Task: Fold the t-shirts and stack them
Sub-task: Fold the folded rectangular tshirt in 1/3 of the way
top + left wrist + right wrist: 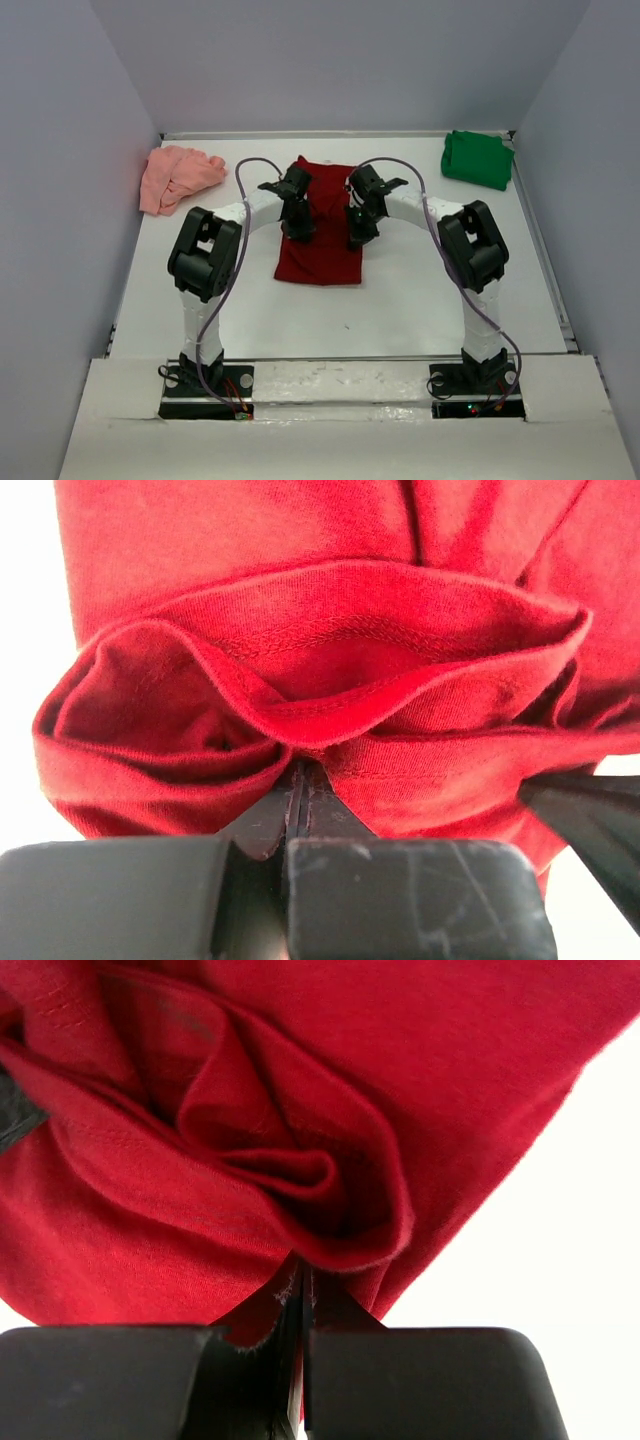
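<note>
The dark red t-shirt point(322, 262) lies mid-table as a long rectangle running away from the arms. My left gripper point(298, 232) and right gripper point(357, 238) hang side by side over it, one at each long edge. In the left wrist view the left gripper point(300, 770) is shut, with folds of the red cloth point(320, 580) bunched at its tips. The right gripper point(303, 1265) is shut too, pinching a rolled fold of the red cloth point(420, 1050). A crumpled salmon-pink t-shirt point(178, 175) sits at the back left. A bright green t-shirt point(478, 157) sits at the back right.
Grey walls close in the white table point(420, 300) on three sides. Raised rails run along its right edge point(548, 270) and the near edge by the arm bases. A dark part of the other arm point(590, 820) shows at the right of the left wrist view.
</note>
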Robot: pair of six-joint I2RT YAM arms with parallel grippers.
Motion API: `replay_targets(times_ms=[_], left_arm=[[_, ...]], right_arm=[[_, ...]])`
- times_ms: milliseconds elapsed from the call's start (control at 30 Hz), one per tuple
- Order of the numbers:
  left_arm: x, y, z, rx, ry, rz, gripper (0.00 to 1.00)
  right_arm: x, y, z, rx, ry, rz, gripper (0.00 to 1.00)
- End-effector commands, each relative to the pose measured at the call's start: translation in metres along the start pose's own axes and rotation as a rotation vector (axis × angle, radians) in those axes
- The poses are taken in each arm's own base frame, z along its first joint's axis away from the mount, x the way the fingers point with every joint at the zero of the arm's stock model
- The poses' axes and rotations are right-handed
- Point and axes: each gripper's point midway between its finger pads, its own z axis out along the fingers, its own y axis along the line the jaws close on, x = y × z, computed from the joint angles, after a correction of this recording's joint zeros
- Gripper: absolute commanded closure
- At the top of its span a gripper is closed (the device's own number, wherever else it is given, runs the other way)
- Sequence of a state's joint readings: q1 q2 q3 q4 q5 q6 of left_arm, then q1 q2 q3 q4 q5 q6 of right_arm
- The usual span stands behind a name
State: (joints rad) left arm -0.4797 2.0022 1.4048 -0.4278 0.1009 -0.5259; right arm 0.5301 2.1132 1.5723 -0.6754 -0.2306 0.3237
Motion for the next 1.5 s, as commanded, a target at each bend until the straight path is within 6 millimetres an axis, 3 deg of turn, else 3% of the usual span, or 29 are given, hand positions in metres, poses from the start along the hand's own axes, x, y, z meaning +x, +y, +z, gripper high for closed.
replay_targets(times_ms=[0,100,300,400,533,700,733,833,867,933,967,1133,1467], left_arm=[[0.044,0.002,-0.016,-0.019,0.066,0.008,1.00],[0.067,-0.001,-0.024,-0.010,0.080,0.003,1.00],[0.077,-0.012,-0.047,0.021,0.036,-0.001,1.00],[0.063,-0.016,-0.058,0.010,-0.022,0.009,1.00],[0.034,-0.024,-0.082,-0.019,-0.112,0.041,1.00],[0.007,-0.033,-0.133,-0.011,-0.228,0.050,1.00],[0.001,-0.038,-0.149,0.011,-0.260,0.047,1.00],[-0.005,-0.044,-0.169,0.043,-0.292,0.047,1.00],[-0.004,-0.042,-0.174,0.035,-0.294,0.046,1.00],[-0.003,-0.043,-0.173,0.035,-0.281,0.051,1.00],[0.000,-0.042,-0.171,0.032,-0.268,0.057,1.00],[0.006,-0.039,-0.159,0.015,-0.235,0.049,1.00],[0.021,-0.033,-0.154,0.033,-0.206,0.053,1.00]], right_arm=[[0.034,-0.017,-0.003,0.083,0.043,0.023,1.00],[0.045,-0.021,-0.009,0.093,0.047,0.041,1.00],[0.055,-0.020,-0.019,0.091,0.024,0.021,1.00],[0.053,-0.020,-0.024,0.092,0.008,0.005,1.00],[0.048,0.002,-0.047,0.100,-0.032,-0.044,1.00],[0.047,0.037,-0.100,0.099,-0.115,-0.078,1.00],[0.049,0.039,-0.108,0.090,-0.115,-0.068,0.97],[0.053,0.055,-0.126,0.021,-0.135,-0.081,0.82],[0.052,0.056,-0.131,0.019,-0.146,-0.086,0.70],[0.050,0.055,-0.130,0.018,-0.157,-0.104,0.54],[0.050,0.053,-0.128,0.028,-0.150,-0.130,0.51],[0.039,0.030,-0.101,0.158,-0.122,-0.159,0.46],[-0.003,0.050,-0.083,0.141,-0.138,-0.197,0.43]])
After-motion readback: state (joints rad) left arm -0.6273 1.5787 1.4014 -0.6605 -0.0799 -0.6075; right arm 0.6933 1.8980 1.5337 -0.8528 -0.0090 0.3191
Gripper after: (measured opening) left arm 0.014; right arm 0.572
